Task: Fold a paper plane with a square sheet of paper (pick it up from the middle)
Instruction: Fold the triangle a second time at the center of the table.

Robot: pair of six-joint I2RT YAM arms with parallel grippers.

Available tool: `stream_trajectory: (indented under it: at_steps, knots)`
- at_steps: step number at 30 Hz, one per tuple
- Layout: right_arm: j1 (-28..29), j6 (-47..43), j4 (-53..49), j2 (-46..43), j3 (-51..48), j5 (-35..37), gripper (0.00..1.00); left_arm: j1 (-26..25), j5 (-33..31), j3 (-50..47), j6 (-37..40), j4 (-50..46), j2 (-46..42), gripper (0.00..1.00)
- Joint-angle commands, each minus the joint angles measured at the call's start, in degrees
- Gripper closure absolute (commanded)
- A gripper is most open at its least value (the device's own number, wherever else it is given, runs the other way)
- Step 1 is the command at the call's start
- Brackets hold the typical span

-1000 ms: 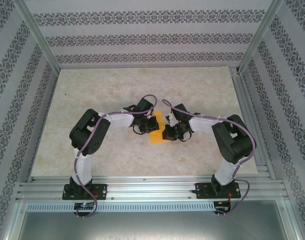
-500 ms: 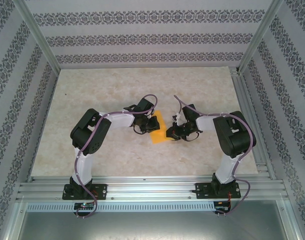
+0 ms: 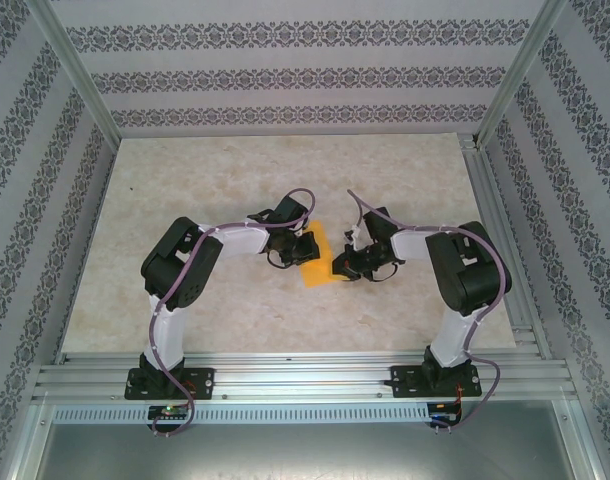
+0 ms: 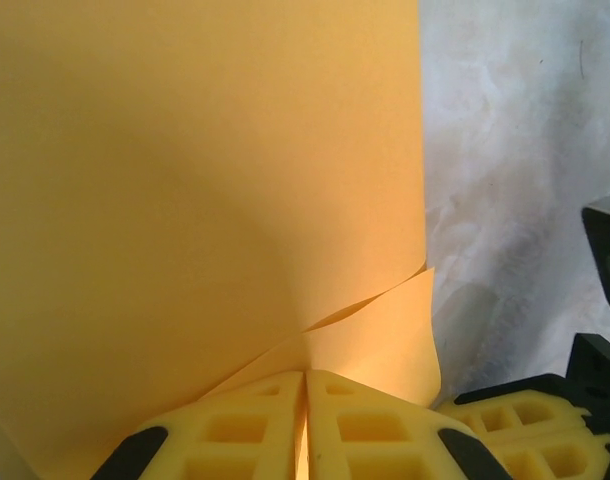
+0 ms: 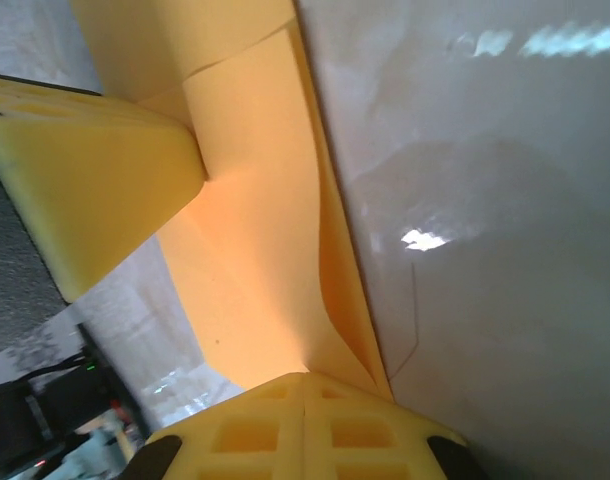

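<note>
2 smooth orange-yellow layers make up the folded paper (image 4: 185,180).

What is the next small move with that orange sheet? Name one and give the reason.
Probably press the fold of the square sheet of paper flat against the table without letting go, so its layers close. The left gripper and right gripper are each shut on an edge of it, and its two layers gape apart near both pinches, so the fold looks loose.
</note>
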Motion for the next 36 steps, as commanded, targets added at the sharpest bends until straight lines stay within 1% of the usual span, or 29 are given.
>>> stream_trajectory:
  at_steps: [1,6,12,17,20,26,30,32,34,36]
  knots:
    - [0.8,-0.1,-3.7,-3.7,-1.0,12.1,0.97,-0.4,-3.6,-0.1,1.5,-3.5,3.9,0.87]
    - [1.1,3.3,1.2,-8.0,-1.0,12.3,0.97,-0.4,-3.7,-0.3,1.6,-3.6,3.4,0.87]
    - [3.0,5.0,4.2,-6.2,-0.2,7.7,0.96,-0.4,-3.6,0.1,1.9,-3.9,3.2,0.87]
    - [3.9,3.8,2.1,-3.5,-0.6,10.2,0.96,-0.4,-3.6,0.2,2.0,-4.0,3.0,0.87]
    - [3.7,2.6,-0.3,-2.2,-1.0,16.0,0.97,-0.4,-3.6,0.0,2.0,-3.9,2.8,0.87]
    - [3.7,2.2,-0.5,0.7,-1.8,15.2,0.97,-0.4,-3.3,-0.2,2.6,-2.9,0.7,0.83]
    - [3.5,2.5,-0.9,0.9,-1.9,15.3,0.98,-0.5,-2.2,-0.5,2.6,-0.4,-2.4,0.75]
    - [3.4,2.8,-1.0,0.9,-1.9,15.3,0.99,-0.4,-1.1,-0.8,2.0,1.0,-3.8,0.73]
    - [3.4,2.9,-1.3,0.9,-1.7,15.1,0.99,-0.5,0.3,-1.8,0.5,3.1,-4.9,0.73]
    - [3.4,3.1,-1.0,0.7,-1.8,15.2,0.99,-0.7,1.5,-3.5,-1.5,5.5,-5.7,0.76]
